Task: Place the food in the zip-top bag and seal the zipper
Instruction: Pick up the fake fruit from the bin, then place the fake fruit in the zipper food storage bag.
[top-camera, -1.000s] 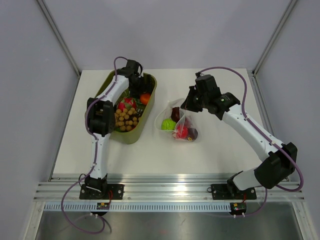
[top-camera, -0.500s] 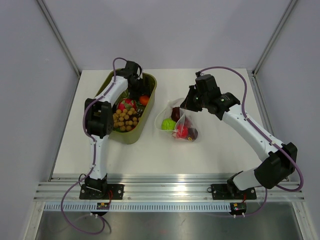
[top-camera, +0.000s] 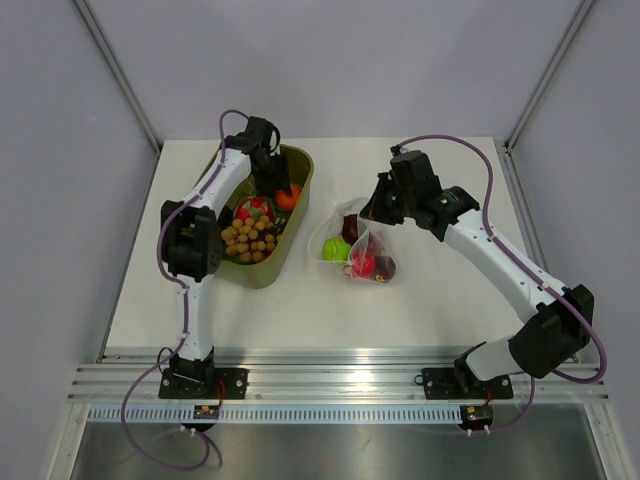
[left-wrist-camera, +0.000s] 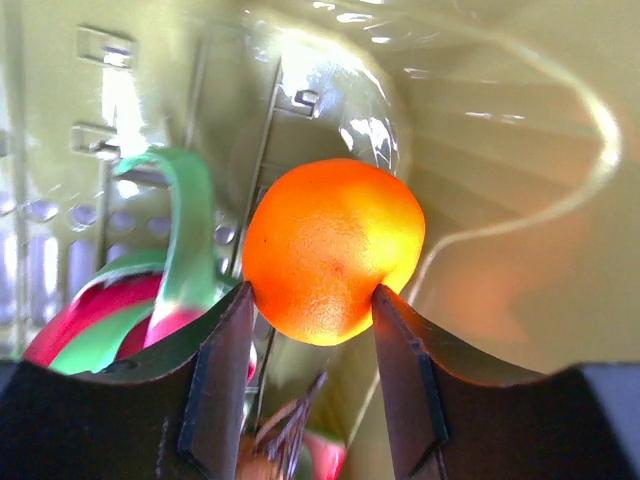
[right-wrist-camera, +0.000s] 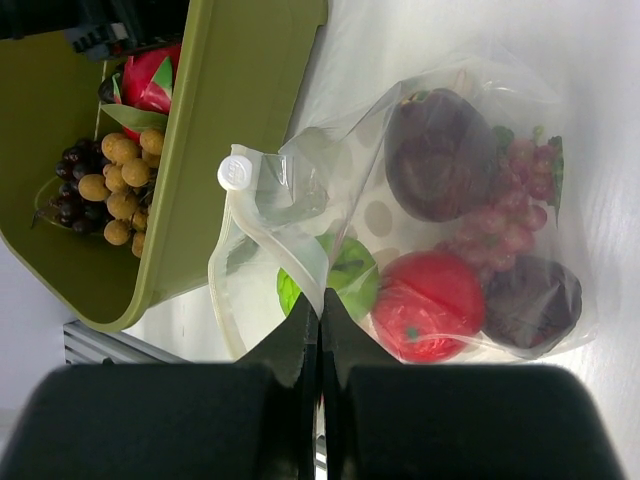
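Left gripper: fingers sit on both sides of the orange toy fruit and look to be touching it. It cannot be told if they squeeze it hard yet.
Right gripper: fingers are pressed together, pinching the edge of the zip-top bag at its mouth.
Orange toy fruit: it is down inside the green tub, near the far end, close to the tub wall.
Zip-top bag: it lies on the white table, just beside the tub. The right gripper holds its mouth up, on the side that faces the tub.
Food in the bag: a dark purple fruit, a bunch of small purple grapes, a red fruit, a green fruit and one more dark fruit.
Step now: picking up the orange fruit so it can go in the bag.
Next move: it seems the left gripper must grip well, lift the fruit over the tub wall and bring it to the bag's mouth.
Zipper: not shut yet, by the look of it. A small white round cap sits at its end.
Other things in the tub: a pink and green fruit right beside the orange one, and a bunch of small brown and dark balls.
In the way: the tub wall stands between the fruit and the bag, and the pink fruit's green leaf is close to one finger.
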